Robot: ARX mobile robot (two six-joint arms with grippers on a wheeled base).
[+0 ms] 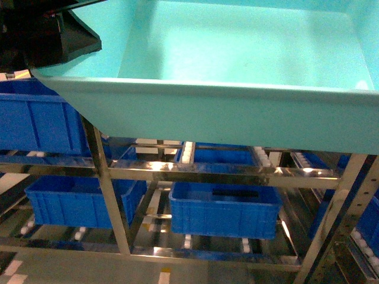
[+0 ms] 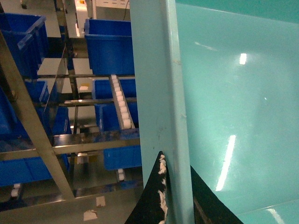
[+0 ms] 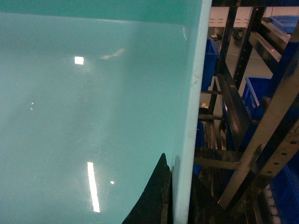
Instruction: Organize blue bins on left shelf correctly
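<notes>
A light turquoise blue bin (image 1: 237,112) fills the top of the head view, held up in the air in front of the left shelf (image 1: 225,173), a steel rack with white roller tracks. My left gripper (image 2: 175,165) is shut on the bin's left rim (image 2: 159,93), one black finger outside and one inside. Its black body shows at the head view's top left (image 1: 59,41). My right gripper (image 3: 180,169) is shut on the bin's right rim (image 3: 191,116) in the same way. The bin's inside (image 3: 93,116) is empty.
Darker royal-blue ribbed bins sit on the rack: one at upper left (image 1: 35,118), two on the lower level (image 1: 77,201) (image 1: 225,210), and another further back (image 2: 110,44). Perforated steel uprights (image 3: 261,140) stand close to the right of the held bin. Grey floor lies below (image 1: 89,269).
</notes>
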